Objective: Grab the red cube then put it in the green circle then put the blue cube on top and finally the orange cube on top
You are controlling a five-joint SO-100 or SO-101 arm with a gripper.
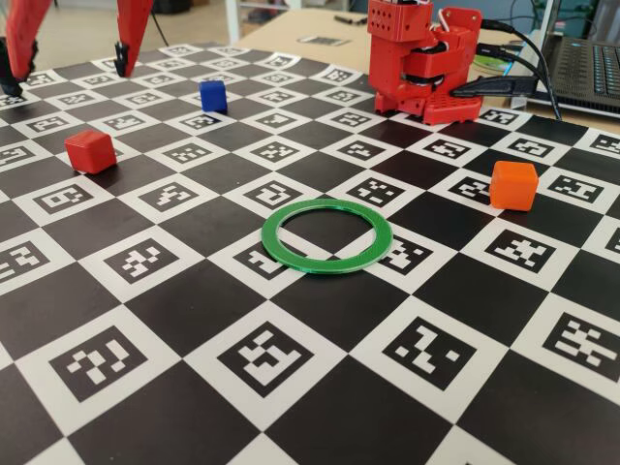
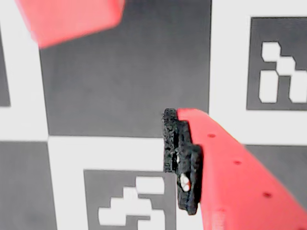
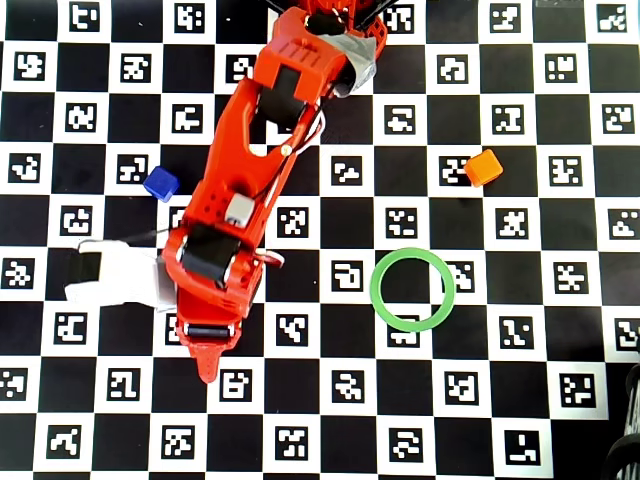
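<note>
The red cube (image 1: pixel 90 151) sits on the checkered board at the left. My gripper (image 1: pixel 66 73) hangs above it, open, its two red fingers spread wide with nothing between them. The wrist view shows the red cube (image 2: pixel 72 19) blurred at the top left, apart from my one visible finger's black pad (image 2: pixel 181 158). The blue cube (image 1: pixel 213 95) (image 3: pixel 160 183) stands farther back. The green circle (image 1: pixel 326 237) (image 3: pixel 412 290) lies flat and empty mid-board. The orange cube (image 1: pixel 512 185) (image 3: pixel 484 167) rests at the right. In the overhead view the arm (image 3: pixel 250 180) hides the red cube.
The arm's red base (image 1: pixel 426 68) stands at the back of the board, with cables and a laptop (image 1: pixel 581 68) behind it to the right. The board (image 1: pixel 291 387) is printed with black squares and marker tags.
</note>
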